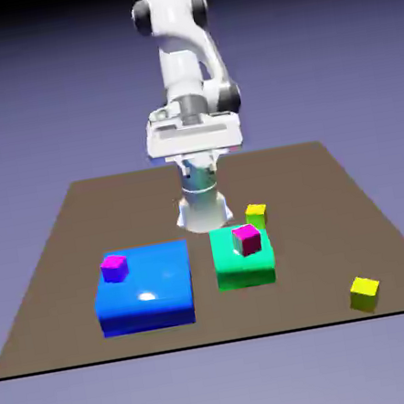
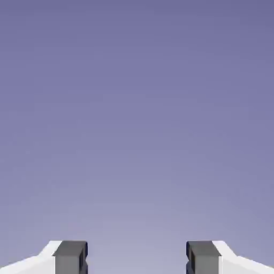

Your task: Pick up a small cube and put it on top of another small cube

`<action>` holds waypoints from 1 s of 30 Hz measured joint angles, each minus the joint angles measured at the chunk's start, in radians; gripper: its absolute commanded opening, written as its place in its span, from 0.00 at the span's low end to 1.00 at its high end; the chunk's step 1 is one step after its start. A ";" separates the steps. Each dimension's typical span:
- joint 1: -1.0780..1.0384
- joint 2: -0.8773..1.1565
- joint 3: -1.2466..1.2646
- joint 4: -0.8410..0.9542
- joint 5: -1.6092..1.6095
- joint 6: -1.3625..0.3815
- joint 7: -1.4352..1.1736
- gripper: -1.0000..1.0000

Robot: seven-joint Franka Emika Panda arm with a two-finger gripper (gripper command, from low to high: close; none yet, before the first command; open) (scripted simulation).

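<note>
Two yellow cubes, one beyond the green block [image 1: 245, 271] and one near the table's front edge, sat below the gripper [image 1: 200, 166], its jaws apart.

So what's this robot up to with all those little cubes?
Right now it isn't holding anything: its gripper is open, with only backdrop showing between the fingertips. The job is to put one small cube on another, and that isn't done. One yellow cube sits alone near the table's front edge, another behind the green block. One magenta cube is on the green block, another on the blue block.
</note>
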 measured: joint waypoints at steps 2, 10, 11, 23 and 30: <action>0.072 0.069 -0.032 0.043 -0.029 -0.022 -0.079 0.50; 0.362 0.346 -0.160 0.216 -0.143 -0.111 -0.393 0.50; 0.398 0.380 -0.176 0.238 -0.157 -0.123 -0.432 0.50; 0.834 0.795 -0.368 0.498 -0.329 -0.256 -0.904 0.50; 1.087 1.037 -0.480 0.649 -0.429 -0.334 -1.179 0.50</action>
